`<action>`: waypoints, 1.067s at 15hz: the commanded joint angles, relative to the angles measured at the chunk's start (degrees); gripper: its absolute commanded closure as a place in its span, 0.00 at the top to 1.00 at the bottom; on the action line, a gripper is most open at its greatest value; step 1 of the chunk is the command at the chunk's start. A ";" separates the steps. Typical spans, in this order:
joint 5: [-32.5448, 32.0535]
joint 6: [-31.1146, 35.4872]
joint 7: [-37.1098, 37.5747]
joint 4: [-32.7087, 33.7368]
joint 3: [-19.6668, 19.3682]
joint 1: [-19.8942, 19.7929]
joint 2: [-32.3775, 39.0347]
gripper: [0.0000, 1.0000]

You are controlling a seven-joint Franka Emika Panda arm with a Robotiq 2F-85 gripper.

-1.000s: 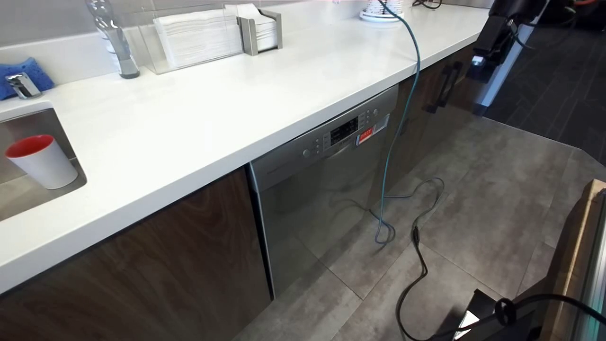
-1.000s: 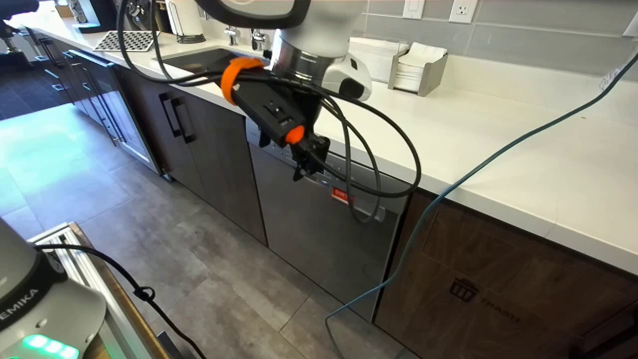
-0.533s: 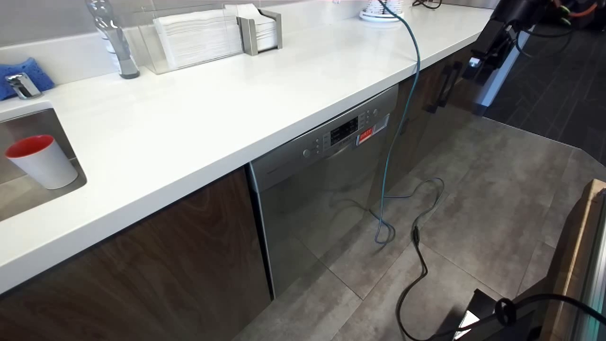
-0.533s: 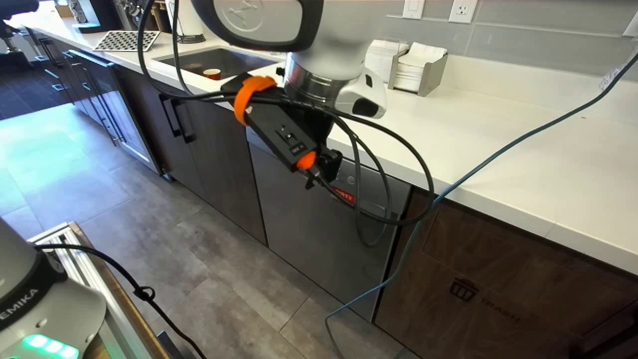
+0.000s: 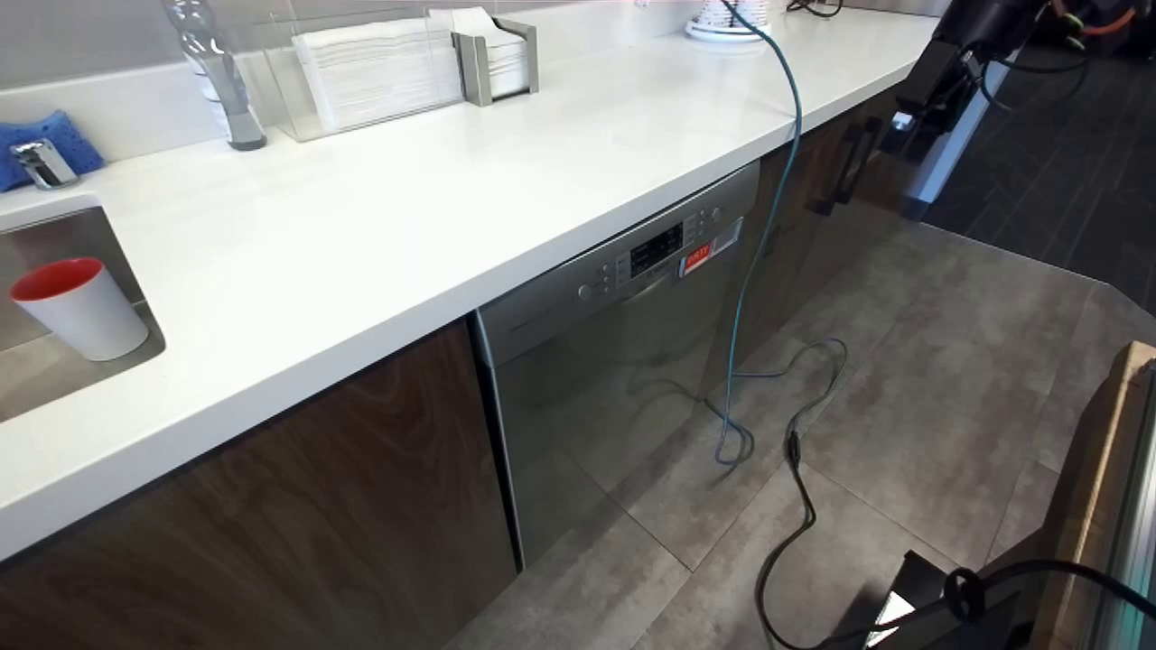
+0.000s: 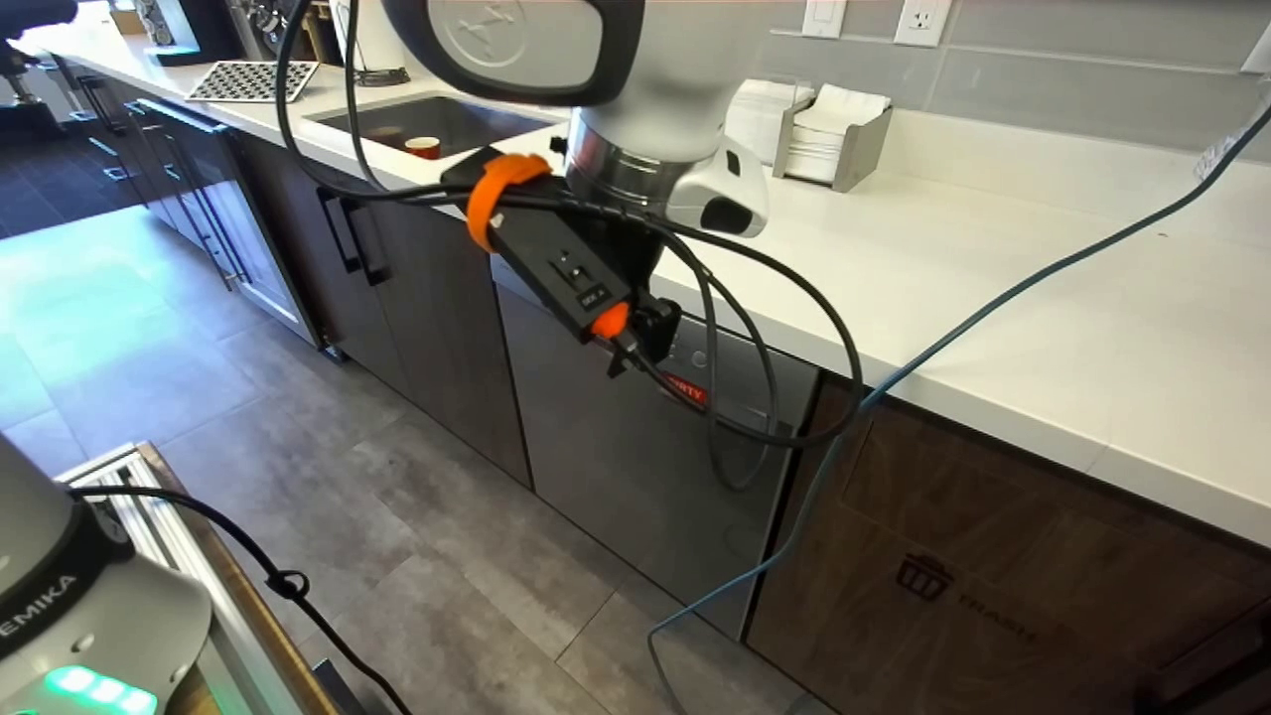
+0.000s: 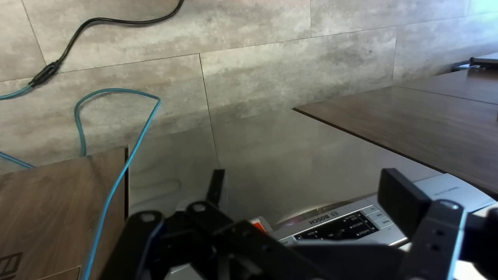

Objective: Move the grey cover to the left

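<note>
Which thing is the grey cover I cannot tell; the broadest grey surface before me is the dishwasher door (image 5: 623, 406), upright and closed beneath the white counter (image 5: 316, 244). It is smooth metal, glossy enough to mirror the floor, with brown wood-grain cabinets (image 5: 298, 469) to either side. My gripper (image 7: 307, 190) hangs in the air on its near side, fingers (image 7: 402, 202) set wide, and through the gap I see the door and part of its control panel (image 7: 311, 223). Only the wrist view shows me that spread; in both exterior views the fingers are too small and dark to judge. The wrist view also gives me BOSCH, upside down on the panel, while the black display (image 5: 657, 250) and round buttons (image 5: 585, 292) show clearly in an exterior view. In an exterior view my own arm (image 6: 685, 60), strapped with an orange band (image 6: 487, 204), hides part of the panel and of its red label (image 6: 685, 388).

Farther left, the steel sink (image 5: 113, 257) holds a tapered cup (image 5: 90, 311), its smooth white side and red lining plain in an exterior view. Along the counter's far side are a porous blue sponge (image 5: 59, 140), a clear bottle (image 5: 219, 81), stacked white paper towels (image 5: 379, 72) in a clear holder (image 5: 291, 113) and a grey metal napkin box (image 5: 473, 68). To the right, an exterior view gives me a cabinet front (image 6: 993, 536) marked TRASH; a thin blue cable (image 7: 104, 210) falls past it to stone-patterned floor tiles (image 7: 253, 77).
</note>
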 commanded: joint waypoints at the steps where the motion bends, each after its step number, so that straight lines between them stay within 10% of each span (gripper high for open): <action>1: 5.71 3.73 -5.28 0.20 2.09 0.45 4.57 1.00; 16: 40.14 22.59 -37.40 7.60 12.81 -2.06 24.62 1.00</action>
